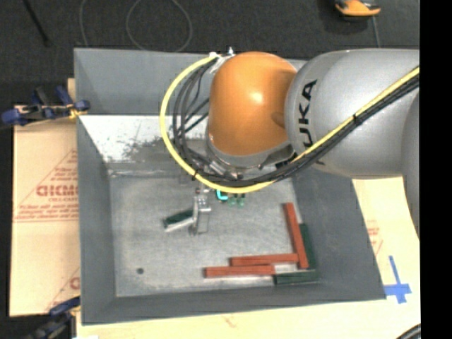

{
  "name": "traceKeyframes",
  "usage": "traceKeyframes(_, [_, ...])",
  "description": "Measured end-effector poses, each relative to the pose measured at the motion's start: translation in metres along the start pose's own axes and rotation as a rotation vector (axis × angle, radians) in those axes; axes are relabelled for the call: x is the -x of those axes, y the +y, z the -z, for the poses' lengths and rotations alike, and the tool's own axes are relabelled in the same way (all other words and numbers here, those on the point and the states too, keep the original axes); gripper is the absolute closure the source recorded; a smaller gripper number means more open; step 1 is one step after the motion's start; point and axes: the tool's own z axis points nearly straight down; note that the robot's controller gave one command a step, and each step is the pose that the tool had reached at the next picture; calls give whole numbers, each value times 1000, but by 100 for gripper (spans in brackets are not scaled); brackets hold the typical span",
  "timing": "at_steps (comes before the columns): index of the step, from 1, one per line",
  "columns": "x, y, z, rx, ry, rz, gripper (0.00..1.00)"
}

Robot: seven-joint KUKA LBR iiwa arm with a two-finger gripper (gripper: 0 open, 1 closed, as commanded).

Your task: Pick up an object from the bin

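Green stick (178,222), small and slim, lies on the bin floor left of centre, running roughly left to right with its left end a little lower in the view. Its right end meets the tool (202,219), which stands at or just above the floor there. The stick's tip runs in against the tool's metal, so I cannot tell whether the tool has hold of it, nor whether the tool is open or closed.

The tool hangs down from under the orange cover (247,104), which sits over the back middle of the bin (95,210). A teal light (227,195) glows just below the cover, right of the tool's top. A yellow cable (167,129) loops round the cover's left side and runs on along the grey arm (353,119) coming in from the right.

Well apart from the stick, five bars lie in the floor's lower right corner. One red bar (296,233) runs up and down the view near the right wall. A second red bar (263,260) lies crosswise, its right end touching the first near its lower end. A third red bar (239,272) lies just below the second, alongside it and shifted left. A dark bar (296,279) lies beside the third bar's right end, and another along the first bar's right side. A dark speck (140,270) sits alone near the lower left corner.
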Motion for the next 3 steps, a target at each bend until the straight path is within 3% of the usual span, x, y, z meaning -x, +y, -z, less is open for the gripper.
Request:
traceKeyframes(1, [37,9,-149,-2,-2,322,0])
traceKeyframes(2, [64,-55,-156,-5,-10,483,0])
traceKeyframes(3, [64,-52,-155,0,-11,481,100])
